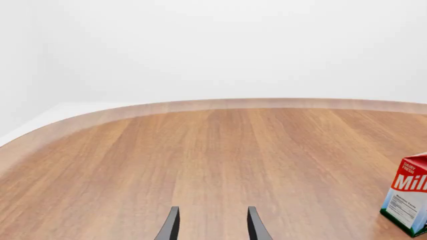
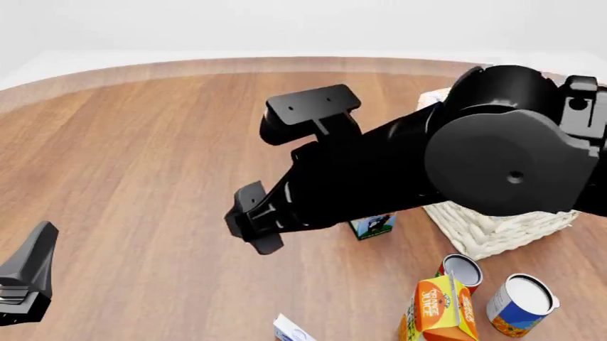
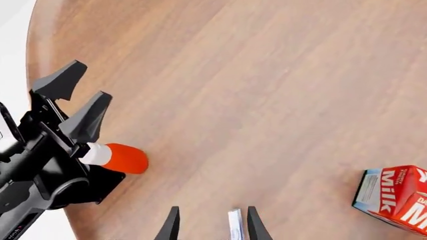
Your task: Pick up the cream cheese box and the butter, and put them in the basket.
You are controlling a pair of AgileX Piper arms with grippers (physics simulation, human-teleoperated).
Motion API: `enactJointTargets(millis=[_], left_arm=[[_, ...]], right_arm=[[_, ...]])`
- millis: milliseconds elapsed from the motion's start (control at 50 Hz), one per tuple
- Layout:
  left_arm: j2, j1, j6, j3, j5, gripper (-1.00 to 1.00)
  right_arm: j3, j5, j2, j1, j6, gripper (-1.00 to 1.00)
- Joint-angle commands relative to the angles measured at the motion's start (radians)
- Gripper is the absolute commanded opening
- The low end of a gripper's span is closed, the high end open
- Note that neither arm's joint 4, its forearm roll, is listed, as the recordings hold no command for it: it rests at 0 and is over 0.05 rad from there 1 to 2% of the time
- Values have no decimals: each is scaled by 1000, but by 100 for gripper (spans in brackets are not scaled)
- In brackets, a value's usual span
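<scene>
The cream cheese box (image 2: pixel 289 330), small and white with a bluish mark, lies at the table's front edge in the front view. In the right wrist view its thin white edge (image 3: pixel 235 225) shows between my right gripper's fingers, lower down on the table. My right gripper (image 3: pixel 210 212) is open and empty above it; its arm (image 2: pixel 379 177) crosses the middle of the front view. My left gripper (image 1: pixel 212 212) is open and empty over bare table at the front left (image 2: pixel 28 277). The wicker basket (image 2: pixel 502 231) stands at the right, half hidden by the arm. The butter is out of view.
A red-and-white milk carton (image 3: pixel 393 197) stands near the right arm; it also shows in the left wrist view (image 1: pixel 408 200). An orange juice carton (image 2: pixel 438 309) and two cans (image 2: pixel 519 302) stand before the basket. A red-orange rounded object with a white end (image 3: pixel 120 158) lies by the left arm.
</scene>
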Motion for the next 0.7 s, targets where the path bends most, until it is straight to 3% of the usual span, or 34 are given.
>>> enactJointTargets(millis=[20, 140, 380, 700], left_arm=[[0, 0, 0, 0, 0, 100], [0, 0, 0, 0, 0, 100], [0, 0, 0, 0, 0, 100], [0, 0, 0, 0, 0, 100]], right_arm=[[52, -42, 12, 4, 23, 100], [96, -68, 3, -7, 41, 100], [98, -37, -20, -50, 16, 100], [169, -112, 11, -52, 32, 100]])
